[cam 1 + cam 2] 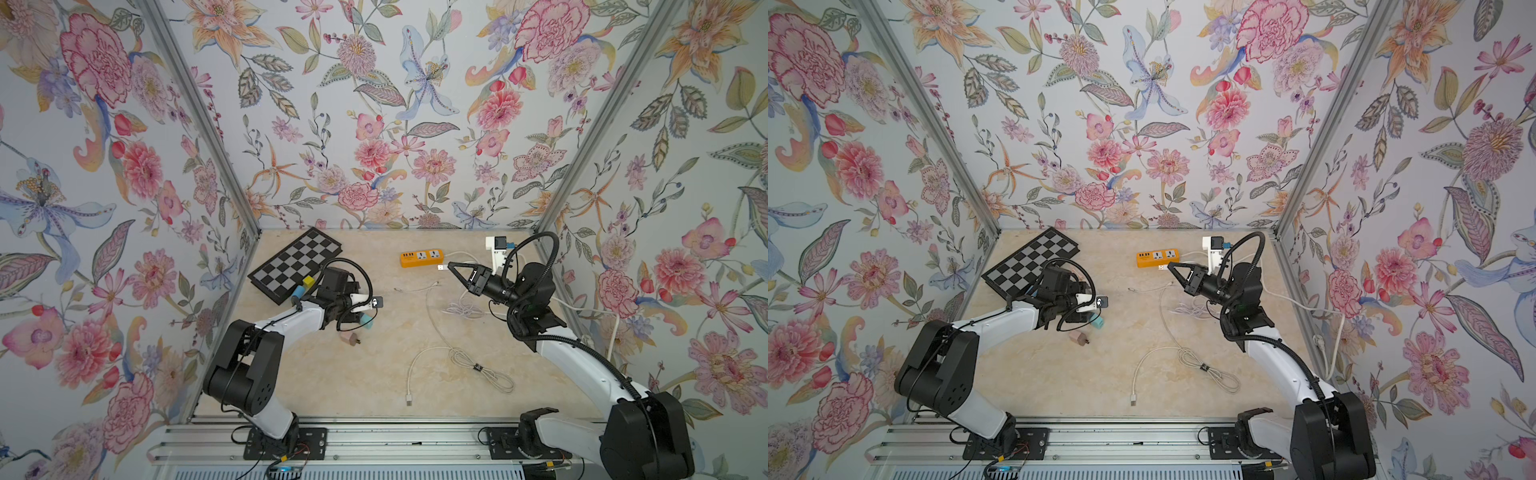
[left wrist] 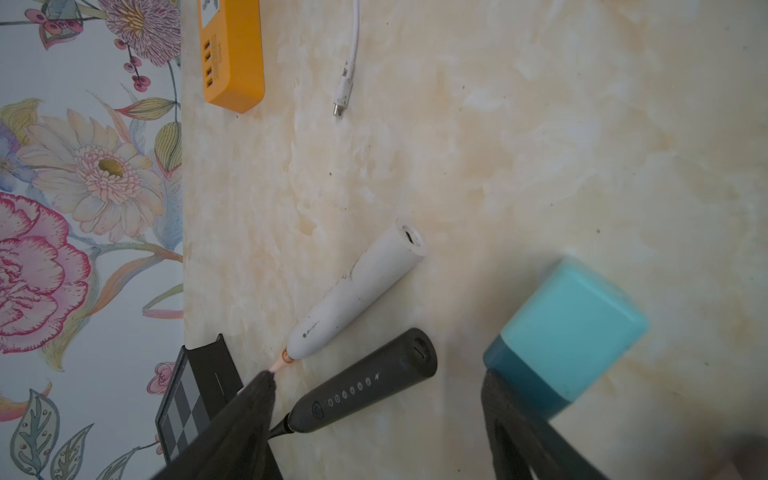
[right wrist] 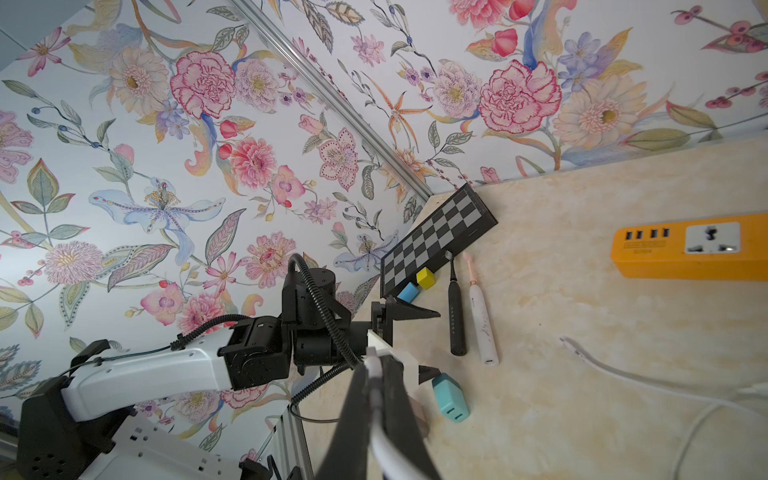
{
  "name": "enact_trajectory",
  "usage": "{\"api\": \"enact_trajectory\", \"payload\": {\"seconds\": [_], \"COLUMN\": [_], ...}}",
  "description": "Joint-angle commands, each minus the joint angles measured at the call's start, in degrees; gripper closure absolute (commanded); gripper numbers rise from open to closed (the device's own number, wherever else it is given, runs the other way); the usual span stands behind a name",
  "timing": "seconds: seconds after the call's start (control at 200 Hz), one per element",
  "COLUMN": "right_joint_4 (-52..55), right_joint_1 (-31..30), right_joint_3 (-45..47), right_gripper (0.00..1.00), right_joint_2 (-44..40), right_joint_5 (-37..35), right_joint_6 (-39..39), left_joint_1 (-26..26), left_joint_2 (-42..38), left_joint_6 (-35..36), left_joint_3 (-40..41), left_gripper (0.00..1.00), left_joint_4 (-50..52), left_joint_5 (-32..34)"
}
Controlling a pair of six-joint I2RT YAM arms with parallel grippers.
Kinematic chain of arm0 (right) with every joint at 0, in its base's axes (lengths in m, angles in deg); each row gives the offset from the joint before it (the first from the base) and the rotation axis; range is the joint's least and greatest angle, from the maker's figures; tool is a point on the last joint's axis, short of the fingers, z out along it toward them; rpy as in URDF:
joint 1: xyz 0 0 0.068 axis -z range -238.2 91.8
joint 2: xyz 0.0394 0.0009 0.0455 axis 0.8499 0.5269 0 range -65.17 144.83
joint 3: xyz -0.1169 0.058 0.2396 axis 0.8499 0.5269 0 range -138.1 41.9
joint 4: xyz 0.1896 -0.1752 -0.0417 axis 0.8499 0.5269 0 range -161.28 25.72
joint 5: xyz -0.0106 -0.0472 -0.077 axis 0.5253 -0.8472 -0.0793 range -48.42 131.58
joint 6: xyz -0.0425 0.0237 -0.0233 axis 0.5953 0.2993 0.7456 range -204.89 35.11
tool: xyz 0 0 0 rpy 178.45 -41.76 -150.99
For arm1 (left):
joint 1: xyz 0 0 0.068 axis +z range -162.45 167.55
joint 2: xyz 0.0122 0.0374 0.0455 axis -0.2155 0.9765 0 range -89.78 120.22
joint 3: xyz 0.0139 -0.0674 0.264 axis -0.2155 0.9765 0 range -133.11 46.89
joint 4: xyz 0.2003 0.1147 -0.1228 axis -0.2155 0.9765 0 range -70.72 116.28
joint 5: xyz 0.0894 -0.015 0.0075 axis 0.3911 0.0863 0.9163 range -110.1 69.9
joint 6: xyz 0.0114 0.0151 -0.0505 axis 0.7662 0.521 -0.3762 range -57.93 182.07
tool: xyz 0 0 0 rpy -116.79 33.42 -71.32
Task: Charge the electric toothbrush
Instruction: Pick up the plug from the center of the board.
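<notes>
The left gripper (image 2: 376,374) stands wide with nothing between its dark, wedge-shaped fingers (image 2: 249,419), whose bases are cut off by the edge of the wrist view. Just ahead of them two electric toothbrushes lie flat, side by side. One is a matte black toothbrush (image 2: 365,382) with a row of small round marks. The other is a smooth, scuffed white toothbrush (image 2: 357,291) with an orange collar and pale pink neck. One finger hides both brush heads here. Close by the other finger sits a boxy teal charging adapter (image 2: 569,332), blurred, and I cannot tell whether it touches that finger. Farther ahead lies a white cable end (image 2: 344,83) with a small metal tip, and beyond it the glossy orange power strip (image 2: 232,58) with its row of USB ports. The right gripper (image 1: 451,265) is clamped on a white USB plug (image 1: 441,267), held high above the table. Off to the side of the left gripper lies a black-framed chessboard (image 1: 297,262). Everything else rests on a beige, marble-look tabletop (image 1: 374,374), walled by floral wallpaper (image 1: 374,124) between aluminium posts (image 1: 200,112).
</notes>
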Motion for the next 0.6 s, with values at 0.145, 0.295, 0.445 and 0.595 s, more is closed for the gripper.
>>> {"api": "enact_trajectory", "payload": {"seconds": [0.145, 0.295, 0.445, 0.595], "right_joint_4": [2.6, 2.3, 2.4, 3.1], "right_joint_1": [0.4, 0.4, 0.4, 0.4], "right_joint_3": [-2.7, -2.6, -2.4, -2.0], "right_gripper": [0.93, 0.93, 0.93, 0.93], "right_joint_2": [-1.1, -0.7, -0.6, -1.5], "right_joint_5": [0.4, 0.3, 0.6, 0.7], "right_joint_6": [2.1, 1.9, 2.0, 2.5], "left_joint_1": [-1.2, -0.1, 1.4, -0.4], "left_joint_2": [5.8, 1.9, -2.1, -3.6], "left_joint_6": [2.6, 2.5, 1.3, 1.2], "left_joint_3": [-4.2, -3.6, -3.0, -1.5], "left_gripper": [0.25, 0.24, 0.22, 0.22], "left_joint_4": [7.6, 8.0, 7.3, 11.1], "left_joint_5": [-5.2, -6.3, -8.9, -9.4]}}
